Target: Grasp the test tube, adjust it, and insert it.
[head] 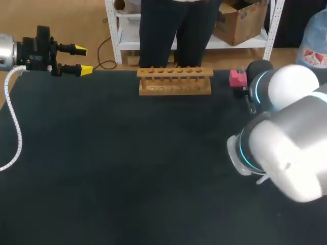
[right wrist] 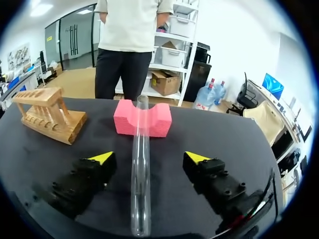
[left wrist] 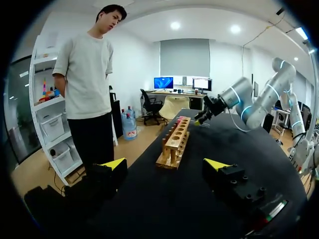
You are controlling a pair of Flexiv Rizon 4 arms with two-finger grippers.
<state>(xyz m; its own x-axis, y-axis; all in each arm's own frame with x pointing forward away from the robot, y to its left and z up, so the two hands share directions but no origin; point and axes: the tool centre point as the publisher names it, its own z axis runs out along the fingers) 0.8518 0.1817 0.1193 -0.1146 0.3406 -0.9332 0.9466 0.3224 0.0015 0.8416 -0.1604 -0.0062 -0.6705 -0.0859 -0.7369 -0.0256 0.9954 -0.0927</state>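
A clear glass test tube [right wrist: 140,164] lies between the fingers of my right gripper [right wrist: 149,158]. Its far end rests in the notch of a pink foam block [right wrist: 152,119]. Both yellow-tipped fingers stand well clear of the tube, so the gripper is open. A wooden tube rack [head: 174,80] with a row of holes stands at the table's back middle, off to the side of the block in the right wrist view, where the rack [right wrist: 47,114] is seen at a slant. In the head view my right arm hides its gripper and the tube. My left gripper [head: 84,60] hangs open at the back left corner, holding nothing.
The black table [head: 127,168] spreads out in front of the rack. The pink block [head: 237,78] sits at the back right beside my right arm [head: 286,132]. A white cable [head: 15,127] trails from my left arm along the table's left edge.
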